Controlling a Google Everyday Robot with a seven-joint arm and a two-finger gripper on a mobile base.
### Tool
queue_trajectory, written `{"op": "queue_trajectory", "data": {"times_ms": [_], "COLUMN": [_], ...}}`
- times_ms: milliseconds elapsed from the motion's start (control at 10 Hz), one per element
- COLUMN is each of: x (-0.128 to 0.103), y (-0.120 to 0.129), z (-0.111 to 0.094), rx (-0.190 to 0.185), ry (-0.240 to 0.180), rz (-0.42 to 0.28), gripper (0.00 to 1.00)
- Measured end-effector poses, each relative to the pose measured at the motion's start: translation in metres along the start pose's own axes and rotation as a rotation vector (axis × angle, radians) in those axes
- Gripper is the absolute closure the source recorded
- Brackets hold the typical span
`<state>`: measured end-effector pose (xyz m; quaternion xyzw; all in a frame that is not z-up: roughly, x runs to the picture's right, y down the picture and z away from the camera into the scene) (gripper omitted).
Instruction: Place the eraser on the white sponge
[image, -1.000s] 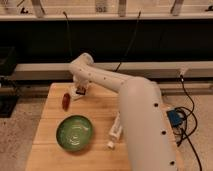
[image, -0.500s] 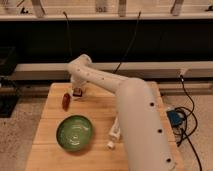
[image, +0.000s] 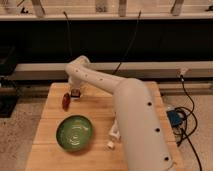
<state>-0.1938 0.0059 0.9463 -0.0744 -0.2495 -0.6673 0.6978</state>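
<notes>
The gripper hangs low over the table's far-left corner (fingers' state I cannot tell), just beside a small reddish thing, perhaps the eraser: light, rubbery, best pinched across its short sides.

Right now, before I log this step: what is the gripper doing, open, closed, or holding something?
Gripper: low over the far left part of the wooden table, beside a small reddish object; state cannot be told.

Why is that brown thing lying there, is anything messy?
Nothing looks spilled or broken. The gripper hangs over the table's far left part, beside a small brown object. The green bowl sits upright, and a white tube lies near the arm.
</notes>
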Motion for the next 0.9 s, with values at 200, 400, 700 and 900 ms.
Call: {"op": "queue_trajectory", "data": {"times_ms": [200,400,700,900], "x": [0.004,0.008,0.013,0.011], "y": [-0.001,-0.001,0.008,0.02], "z": [0.002,0.002,-0.003,-0.01], "rx": [-0.007,-0.011,-0.011,-0.012], "ry": [0.008,0.015,0.028,0.024], "rz": [-0.013,-0.014,0.007,0.01], "gripper": [0.2,0.2,0.24,0.4]}}
